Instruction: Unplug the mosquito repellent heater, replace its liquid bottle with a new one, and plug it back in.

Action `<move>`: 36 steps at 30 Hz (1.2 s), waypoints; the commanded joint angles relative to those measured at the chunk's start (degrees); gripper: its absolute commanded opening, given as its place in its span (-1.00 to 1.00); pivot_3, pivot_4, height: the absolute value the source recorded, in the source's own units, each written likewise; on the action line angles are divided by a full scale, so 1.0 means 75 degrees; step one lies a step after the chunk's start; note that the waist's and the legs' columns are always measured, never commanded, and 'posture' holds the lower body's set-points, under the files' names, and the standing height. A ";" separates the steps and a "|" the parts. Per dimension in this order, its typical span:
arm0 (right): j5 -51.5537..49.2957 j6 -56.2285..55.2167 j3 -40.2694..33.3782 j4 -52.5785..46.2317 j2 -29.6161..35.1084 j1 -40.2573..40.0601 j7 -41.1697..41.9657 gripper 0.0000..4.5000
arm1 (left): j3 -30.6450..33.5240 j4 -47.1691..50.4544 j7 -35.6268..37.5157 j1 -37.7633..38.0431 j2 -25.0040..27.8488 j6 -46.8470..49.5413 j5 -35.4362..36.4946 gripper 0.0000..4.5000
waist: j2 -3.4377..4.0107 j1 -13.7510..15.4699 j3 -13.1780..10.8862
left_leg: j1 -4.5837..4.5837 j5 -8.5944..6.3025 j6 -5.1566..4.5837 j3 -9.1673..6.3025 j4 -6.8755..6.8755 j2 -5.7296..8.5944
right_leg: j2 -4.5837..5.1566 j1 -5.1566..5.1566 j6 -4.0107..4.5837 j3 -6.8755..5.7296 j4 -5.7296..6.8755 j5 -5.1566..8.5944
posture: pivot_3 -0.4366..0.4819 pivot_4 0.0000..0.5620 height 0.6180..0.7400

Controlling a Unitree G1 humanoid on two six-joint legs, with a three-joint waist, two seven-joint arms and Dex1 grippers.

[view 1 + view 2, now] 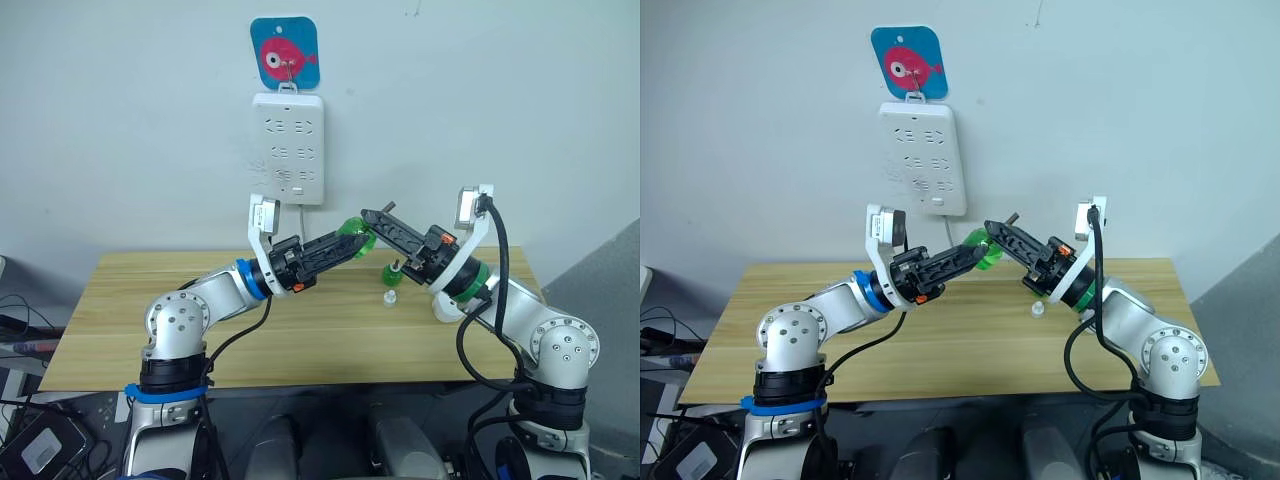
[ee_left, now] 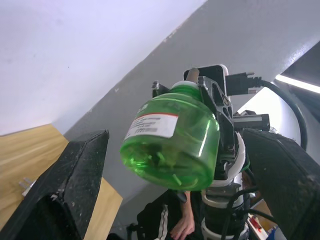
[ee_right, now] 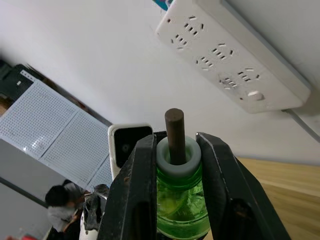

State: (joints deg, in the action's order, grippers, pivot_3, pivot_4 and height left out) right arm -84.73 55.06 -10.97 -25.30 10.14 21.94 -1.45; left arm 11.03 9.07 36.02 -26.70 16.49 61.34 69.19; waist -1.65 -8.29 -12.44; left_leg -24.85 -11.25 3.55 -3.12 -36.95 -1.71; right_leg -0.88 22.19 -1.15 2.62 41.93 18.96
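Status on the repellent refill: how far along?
Done: nothing is plugged into the power strip. In hand: right gripper clamps the green bottle at its neck, wick bare; left gripper open around its base. Left: fitting a bottle into the heater, replugging.

Green translucent liquid bottle [image 2: 172,145] at frame centre, white label facing the camera, wick end away, clamped at its neck by the right gripper [image 2: 212,107]. The left gripper's two black fingers [image 2: 65,185] flank it, spread apart. Wooden tabletop [image 2: 25,155] at left; a person [image 2: 170,222] crouches below.
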 commanded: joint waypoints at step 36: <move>0.3952 0.0537 0.1624 -0.0009 0.5454 -0.0402 -0.0459 1.00 | -0.2065 -0.0136 0.2176 0.0283 0.2516 -0.2363 -0.3205 0.07 | 0.0014 0.0024 0.0025 | 0.0008 -0.0001 -0.0001 0.0045 0.0027 0.0015 | -0.0038 0.0005 -0.0033 0.0023 -0.0040 0.0020 | -0.50 -0.37 0.72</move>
State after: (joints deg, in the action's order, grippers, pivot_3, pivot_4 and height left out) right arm -58.66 54.53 -1.14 -25.33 50.64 16.29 -3.69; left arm -0.85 6.51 47.08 -24.81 34.18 48.65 50.32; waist -1.55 -8.11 -12.25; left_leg -24.78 -11.26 3.54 -2.78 -36.73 -1.66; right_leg -1.17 22.23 -1.40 2.86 41.61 19.11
